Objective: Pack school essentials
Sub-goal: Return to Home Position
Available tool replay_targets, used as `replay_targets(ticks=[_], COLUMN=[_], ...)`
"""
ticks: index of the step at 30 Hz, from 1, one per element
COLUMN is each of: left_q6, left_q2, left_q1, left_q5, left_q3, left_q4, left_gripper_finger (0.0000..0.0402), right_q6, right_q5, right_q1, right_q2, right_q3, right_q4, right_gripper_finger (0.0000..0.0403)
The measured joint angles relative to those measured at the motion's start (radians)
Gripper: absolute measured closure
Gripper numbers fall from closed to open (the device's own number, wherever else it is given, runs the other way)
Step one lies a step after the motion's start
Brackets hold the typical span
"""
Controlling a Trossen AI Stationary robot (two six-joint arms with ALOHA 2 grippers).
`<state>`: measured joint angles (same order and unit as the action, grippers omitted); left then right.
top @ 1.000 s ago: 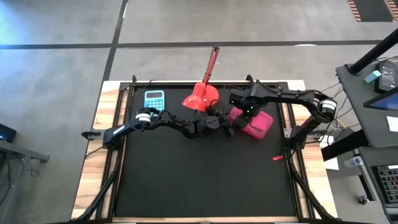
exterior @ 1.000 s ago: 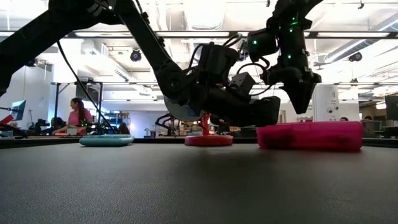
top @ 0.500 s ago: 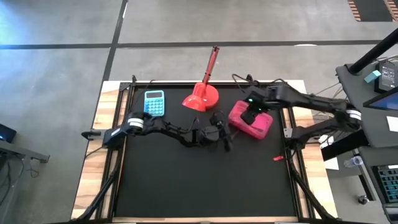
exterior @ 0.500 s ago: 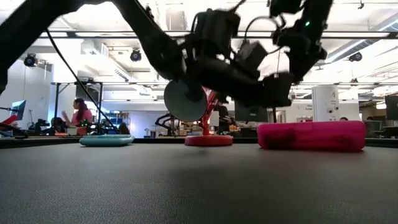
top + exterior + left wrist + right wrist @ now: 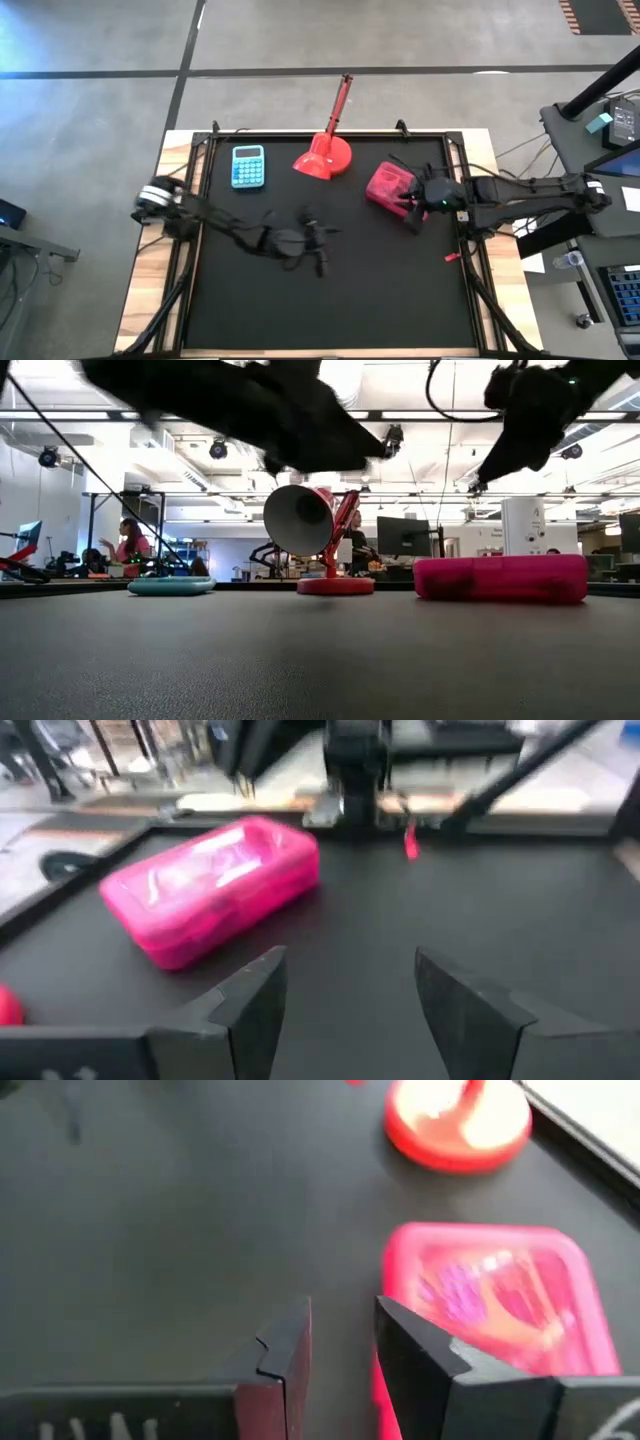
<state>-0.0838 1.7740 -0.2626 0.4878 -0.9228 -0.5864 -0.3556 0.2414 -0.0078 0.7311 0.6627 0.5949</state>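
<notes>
A closed pink translucent case (image 5: 385, 183) lies flat on the black mat at the right of the table; it also shows in the low view (image 5: 500, 578). Blurred shapes show through its lid (image 5: 500, 1300), and I cannot tell which school essentials they are. My left gripper (image 5: 322, 250) hangs open above the middle of the mat, pointing at the case (image 5: 210, 885) from its left, well short of it. My right gripper (image 5: 408, 208) hovers over the case's near right corner. Its fingers (image 5: 290, 1345) stand a little apart with nothing between them.
A light-blue calculator (image 5: 248, 165) and a red desk lamp (image 5: 322, 157) sit at the far edge of the mat. A small red piece (image 5: 446, 255) lies by the right frame rail. The near half of the mat (image 5: 330, 310) holds nothing.
My left gripper has drawn back from the pink case toward the table's left and near side and has risen, staying open. My right gripper has pulled away from above the case toward the right edge and tipped to a flatter slant. The case lies where it was.
</notes>
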Motion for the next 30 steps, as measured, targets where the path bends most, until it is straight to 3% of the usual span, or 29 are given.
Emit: replay_targets(ticks=[3,7,14,22,30], left_q6=[-0.007,-0.003,0.014,0.011,0.070], left_q2=[-0.122,-0.289,-0.647,-1.054,-1.268], left_q1=[-0.053,-0.104,-0.146,-0.152,-0.152], left_q5=[0.079,0.178,0.199,0.200,0.199], left_q3=[0.152,0.312,0.564,0.821,0.913], left_q4=[-0.112,-0.137,-0.138,-0.137,-0.085], left_gripper_finger=[0.0198,0.0198,0.0198,0.0198,0.0198], right_q6=[0.021,0.052,0.075,0.079,0.148], right_q5=[0.040,0.090,0.100,0.102,0.104], right_q1=[0.067,0.146,0.256,0.322,0.327], right_q2=[-0.040,-0.061,-0.056,-0.063,-0.064], right_q3=[-0.078,-0.185,-0.343,-0.429,-0.446], right_q4=[-0.135,-0.312,-0.561,-0.632,-0.640], right_gripper_finger=[0.0300,0.0300,0.0300,0.0300,0.0300])
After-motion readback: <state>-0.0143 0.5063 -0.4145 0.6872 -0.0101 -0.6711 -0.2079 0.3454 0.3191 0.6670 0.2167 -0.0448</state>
